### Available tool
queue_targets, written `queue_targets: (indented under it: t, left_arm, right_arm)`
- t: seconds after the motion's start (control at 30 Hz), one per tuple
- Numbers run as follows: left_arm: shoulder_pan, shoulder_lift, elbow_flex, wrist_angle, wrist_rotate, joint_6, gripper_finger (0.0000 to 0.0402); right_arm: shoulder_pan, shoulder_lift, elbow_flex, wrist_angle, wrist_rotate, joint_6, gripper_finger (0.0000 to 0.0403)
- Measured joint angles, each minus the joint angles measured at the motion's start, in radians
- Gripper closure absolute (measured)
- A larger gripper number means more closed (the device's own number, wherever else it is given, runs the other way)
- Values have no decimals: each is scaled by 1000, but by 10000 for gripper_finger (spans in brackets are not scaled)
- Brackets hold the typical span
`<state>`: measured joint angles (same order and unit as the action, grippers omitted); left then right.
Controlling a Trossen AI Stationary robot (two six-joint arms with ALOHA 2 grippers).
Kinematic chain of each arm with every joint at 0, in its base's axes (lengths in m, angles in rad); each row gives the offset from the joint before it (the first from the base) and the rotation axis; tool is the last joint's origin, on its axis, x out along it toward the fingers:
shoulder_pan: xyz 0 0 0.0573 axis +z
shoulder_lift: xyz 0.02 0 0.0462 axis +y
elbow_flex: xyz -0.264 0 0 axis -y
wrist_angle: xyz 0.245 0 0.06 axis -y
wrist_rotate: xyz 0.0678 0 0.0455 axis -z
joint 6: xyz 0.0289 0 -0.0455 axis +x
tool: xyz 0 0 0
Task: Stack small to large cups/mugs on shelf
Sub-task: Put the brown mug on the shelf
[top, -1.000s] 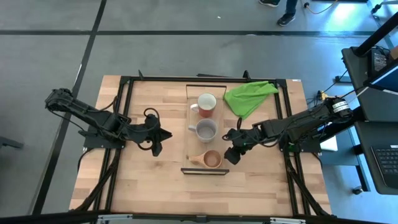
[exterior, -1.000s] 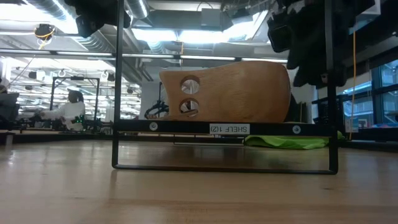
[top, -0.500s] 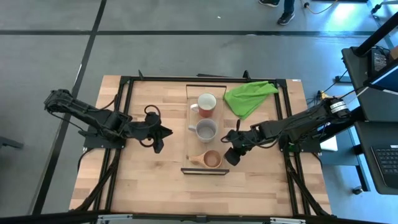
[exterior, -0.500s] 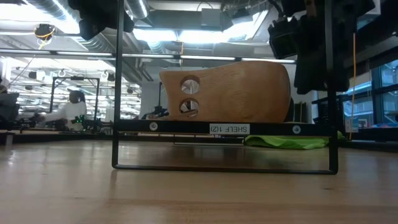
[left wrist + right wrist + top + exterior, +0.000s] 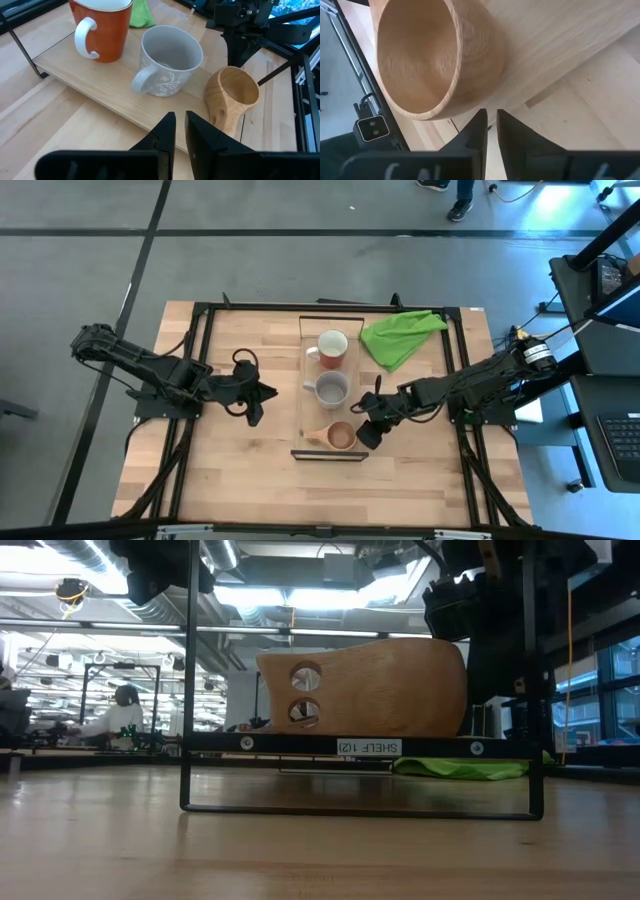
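Observation:
Three cups stand in a row on the raised shelf board (image 5: 354, 370): a red mug (image 5: 332, 347) at the far end, a grey mug (image 5: 330, 390) in the middle, and a tan wooden cup (image 5: 341, 436) at the near end. My right gripper (image 5: 366, 432) is shut and sits just right of the wooden cup (image 5: 420, 60), fingers slanting down. My left gripper (image 5: 256, 394) is shut and empty, hovering left of the shelf level with the grey mug (image 5: 167, 60). The low view shows the wooden cup (image 5: 370, 685) on the shelf's front edge (image 5: 300, 745). My right gripper's shut fingertips (image 5: 481, 117) stand close beside the wooden cup's rim and wall (image 5: 445, 107), on the side toward the table's right. I cannot tell whether they touch it. The cup stands upright on the shelf board.
A bright green cloth (image 5: 400, 335) lies on the table right of the shelf's far end. Black frame rails (image 5: 195, 360) run along the table's left and right sides. A person sits in the room behind (image 5: 120, 715).
My right gripper has moved a little toward the table's left, closer to the wooden cup. The cups have stayed where they were.

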<state>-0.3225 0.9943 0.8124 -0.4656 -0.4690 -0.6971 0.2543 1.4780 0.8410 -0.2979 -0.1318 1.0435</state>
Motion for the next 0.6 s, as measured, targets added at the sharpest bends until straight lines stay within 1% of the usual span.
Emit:
queue_targets:
  t: [0.33,0.6]
  left_arm:
    - [0,0,0,-22,0,-1,366]
    - [0,0,0,-22,0,-1,366]
  right_arm:
    - [0,0,0,64,-2,10,360]
    - [-3,0,0,68,5,20,360]
